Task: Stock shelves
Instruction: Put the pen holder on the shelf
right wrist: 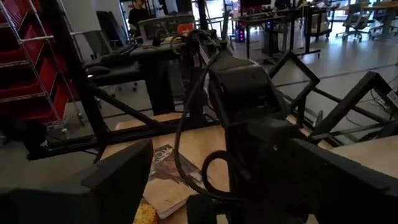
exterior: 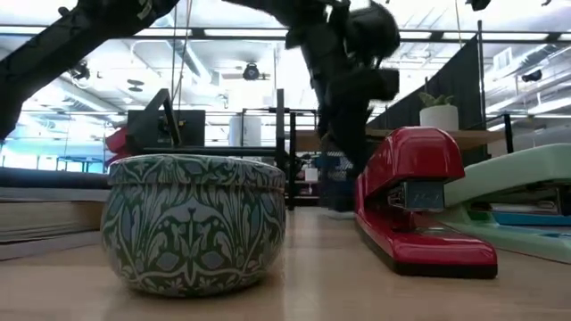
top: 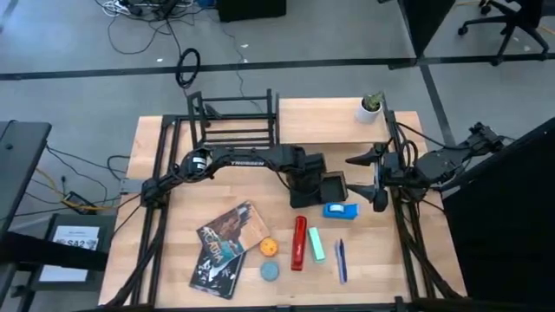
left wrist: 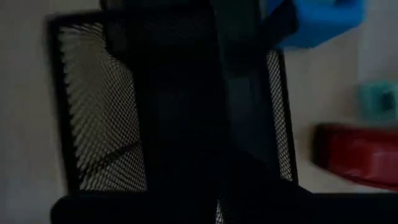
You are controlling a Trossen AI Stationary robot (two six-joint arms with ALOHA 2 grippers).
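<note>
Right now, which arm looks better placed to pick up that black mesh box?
Probably the left: its gripper hangs right over the black mesh box, which fills its wrist view. The right gripper waits beside it, near the table's edge.

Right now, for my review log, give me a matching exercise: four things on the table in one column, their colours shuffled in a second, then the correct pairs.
Things:
1. stapler
2. tape dispenser
3. mesh organizer
4. plant pot

Colours:
A. black
B. white
C. red
D. blue

Pairs: 1-C, 2-D, 3-A, 4-B

The left gripper is at the mesh organizer; the right gripper waits near the table's right edge.
</note>
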